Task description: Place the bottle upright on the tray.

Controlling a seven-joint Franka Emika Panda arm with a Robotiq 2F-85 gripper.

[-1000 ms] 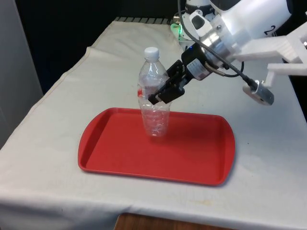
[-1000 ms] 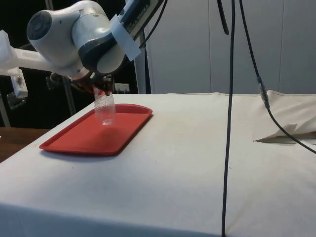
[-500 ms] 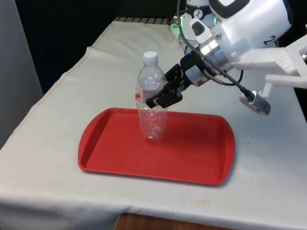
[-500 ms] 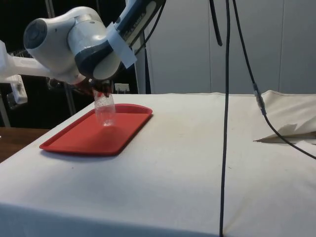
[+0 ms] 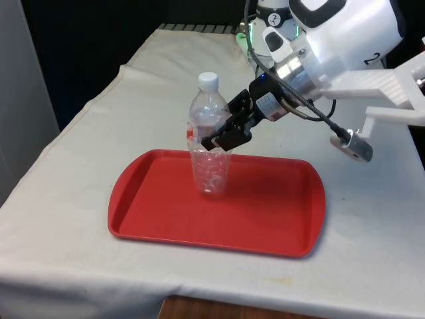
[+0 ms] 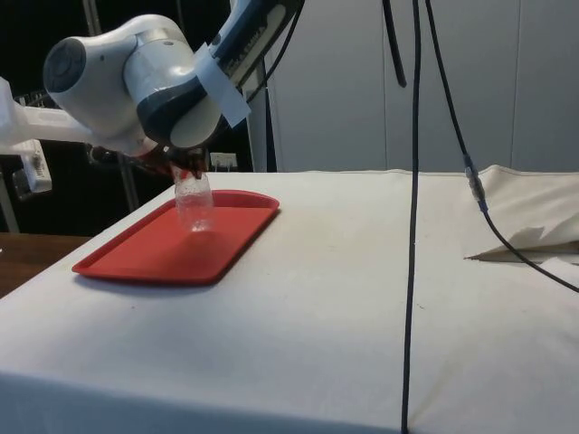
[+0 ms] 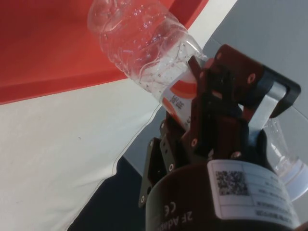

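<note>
A clear plastic bottle (image 5: 210, 133) with a white cap and a red and white label stands upright, its base on the red tray (image 5: 279, 219). My black gripper (image 5: 219, 136) is shut on the bottle's middle at the label, coming in from the front view's right. From the side, the bottle (image 6: 193, 201) stands near the tray's (image 6: 154, 253) far end under the white arm. Up close at the wrist, the fingers (image 7: 211, 110) clamp the labelled part of the bottle (image 7: 144, 43) over the tray (image 7: 48, 43).
The tray lies on the white tablecloth (image 5: 86, 146) near the front edge. Black cables (image 6: 416, 181) hang down in the side view, and a fold of cloth (image 6: 534, 240) lies at the side view's right.
The bottle and gripper have shifted slightly towards the front view's left and down, so that the bottle's base now rests on the tray. The grip stays the same.
</note>
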